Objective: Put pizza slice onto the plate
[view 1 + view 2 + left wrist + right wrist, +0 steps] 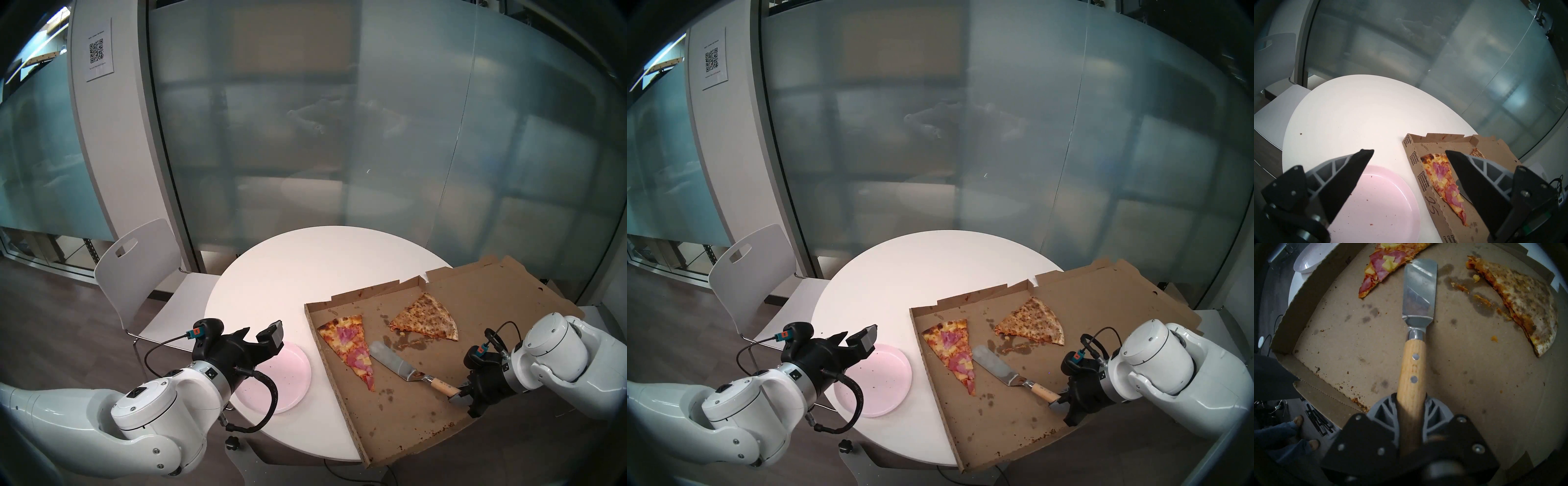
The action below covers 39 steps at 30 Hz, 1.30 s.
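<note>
A long triangular pizza slice (349, 349), topped with pink ham and yellow pineapple, is seen lying flat in a grease-stained brown cardboard box (400, 421), near its left wall, with a wider browned slice (425, 319) well apart. A spatula (1417, 310) is clamped by its wooden handle in the right gripper (1411, 405), its shiny steel blade flat beside the ham slice. The left gripper (1409, 152) is held wide and empty above a round, smooth pink plate (1390, 203) dotted with crumbs on a white table (305, 264).
</note>
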Motion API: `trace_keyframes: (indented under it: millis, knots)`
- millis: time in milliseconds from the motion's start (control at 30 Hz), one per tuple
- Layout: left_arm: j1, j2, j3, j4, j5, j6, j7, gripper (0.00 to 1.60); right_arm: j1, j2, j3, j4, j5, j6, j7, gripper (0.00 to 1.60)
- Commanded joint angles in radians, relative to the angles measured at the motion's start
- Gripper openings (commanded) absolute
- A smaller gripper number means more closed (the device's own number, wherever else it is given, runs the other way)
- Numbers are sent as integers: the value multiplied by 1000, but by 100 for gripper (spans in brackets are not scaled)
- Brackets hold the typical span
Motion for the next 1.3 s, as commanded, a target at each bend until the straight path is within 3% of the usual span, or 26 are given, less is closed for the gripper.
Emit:
trace_keyframes:
  millis: [0,300,800,1267]
  knots:
    - [-1,7,-6,-13,-5,-14,-6,160,85,56,-27,-10,12,-5,3,0]
    - [0,38,-11,-13,-12,-41,-10,160,164,75,-127,7,17,-25,-7,0]
    - [1,101,-14,-13,-41,-91,-23,160,292,42,-291,44,9,-61,-40,0]
    - [-2,129,-10,-13,-68,-114,-42,160,440,21,-388,49,-4,-45,-23,0]
